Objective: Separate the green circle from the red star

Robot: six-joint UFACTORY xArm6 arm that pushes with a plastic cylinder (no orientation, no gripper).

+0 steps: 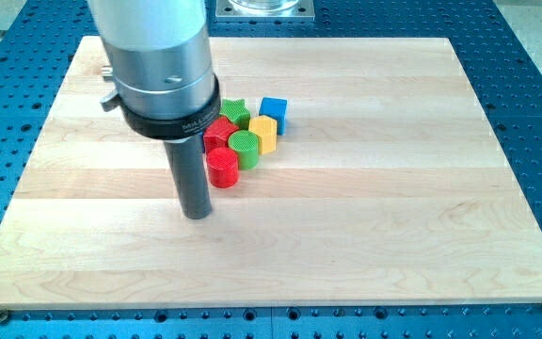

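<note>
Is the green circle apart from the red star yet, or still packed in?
Still packed in. The green circle sits against the red star, with the red circle and yellow block crowding it. My tip is left of the cluster.

Green circle (245,147) hemmed by red star (219,132), red cylinder (222,169), yellow block (263,134); lower right open.

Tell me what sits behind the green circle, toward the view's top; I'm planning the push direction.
Behind the green circle sit the red star, a green star and a yellow block. The arm is just left of the red star. My tip is below-left.
</note>
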